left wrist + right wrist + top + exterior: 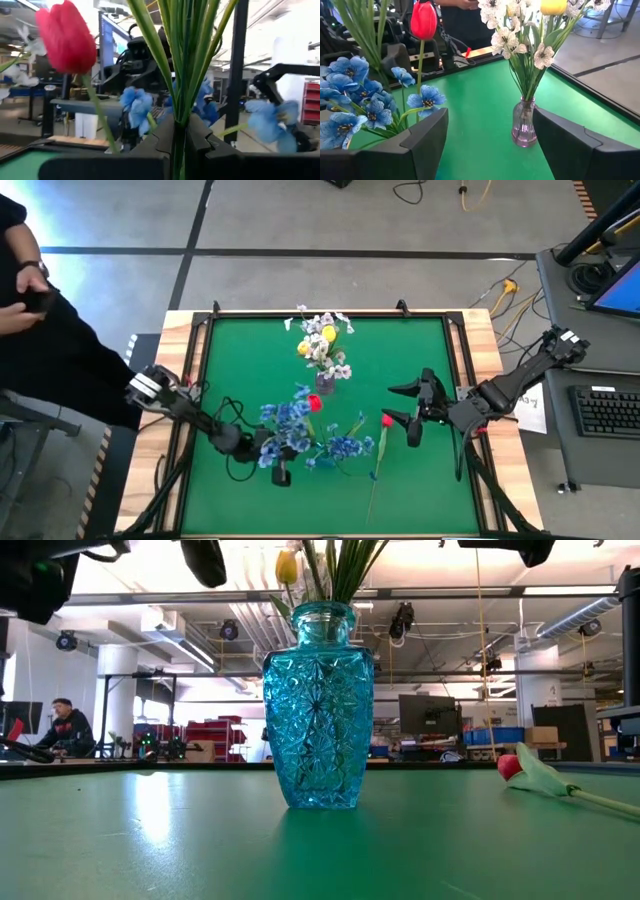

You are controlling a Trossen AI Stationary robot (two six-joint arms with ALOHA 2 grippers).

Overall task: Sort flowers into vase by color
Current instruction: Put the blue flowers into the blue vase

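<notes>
Left gripper (177,145) is clamped tight on a bunch of green stems (182,60), with blue blooms (290,425) and a red tulip (314,403) standing beside it at about seven o'clock on the green mat (400,350). Right gripper (412,414) hangs at three o'clock, fingers spread wide, nothing in them. Just to its nine o'clock lies a loose red tulip (386,421), bud nearest the gripper, stem running away toward six. Right arm is clearly the nearer one. Purple vase (524,124) with white and yellow flowers (322,340) stands at twelve
</notes>
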